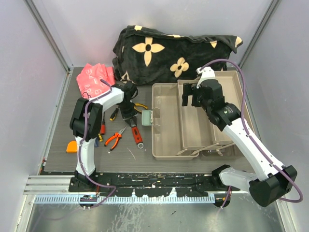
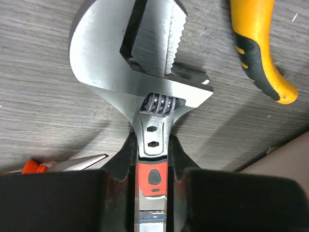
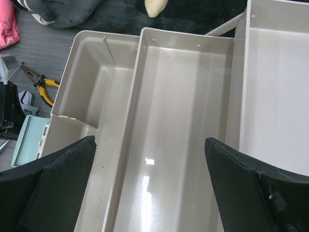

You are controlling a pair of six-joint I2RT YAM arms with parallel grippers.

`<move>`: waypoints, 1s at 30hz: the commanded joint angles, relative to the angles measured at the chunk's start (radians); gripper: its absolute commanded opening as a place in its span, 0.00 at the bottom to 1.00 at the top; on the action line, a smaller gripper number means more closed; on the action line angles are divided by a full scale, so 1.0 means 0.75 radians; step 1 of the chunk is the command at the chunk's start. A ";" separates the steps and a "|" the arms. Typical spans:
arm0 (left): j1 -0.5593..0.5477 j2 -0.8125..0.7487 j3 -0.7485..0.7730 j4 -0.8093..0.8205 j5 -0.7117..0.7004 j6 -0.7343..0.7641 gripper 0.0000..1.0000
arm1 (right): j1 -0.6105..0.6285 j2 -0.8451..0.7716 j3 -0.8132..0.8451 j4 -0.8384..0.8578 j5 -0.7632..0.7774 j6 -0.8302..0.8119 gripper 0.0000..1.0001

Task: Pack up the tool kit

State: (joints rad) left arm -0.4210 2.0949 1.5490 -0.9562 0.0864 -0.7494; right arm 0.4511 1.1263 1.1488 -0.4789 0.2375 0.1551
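An adjustable wrench (image 2: 145,63) with a red handle lies left of the open beige toolbox (image 1: 164,140). My left gripper (image 2: 153,145) is shut on the wrench's neck, just below its silver head; in the top view it (image 1: 128,112) is low over the wrench (image 1: 136,133). I cannot tell whether the wrench is off the table. My right gripper (image 3: 150,145) is open and empty, hovering over the toolbox's middle tray (image 3: 183,96), also in the top view (image 1: 195,99). Orange-handled pliers (image 1: 115,139), screwdrivers (image 1: 102,128), yellow-handled pliers (image 2: 256,53) and an orange tape measure (image 1: 71,146) lie on the table.
A black flower-patterned blanket (image 1: 169,53) lies at the back. A red bag (image 1: 94,77) sits at the back left. A small mint-green latch is fixed on the toolbox's left wall. White walls close in both sides.
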 commanded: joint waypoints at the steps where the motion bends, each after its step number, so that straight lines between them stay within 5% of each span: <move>1: 0.011 0.055 -0.109 0.128 -0.050 0.018 0.00 | -0.003 -0.023 0.010 0.075 -0.008 -0.009 1.00; 30: 0.091 -0.430 -0.125 0.039 -0.150 0.181 0.00 | -0.010 -0.124 -0.003 0.034 -0.073 0.029 1.00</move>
State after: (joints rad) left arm -0.3500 1.8713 1.4075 -0.9119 -0.0399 -0.6331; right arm 0.4477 1.0637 1.1336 -0.4797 0.1883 0.1642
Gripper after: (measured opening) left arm 0.211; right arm 0.999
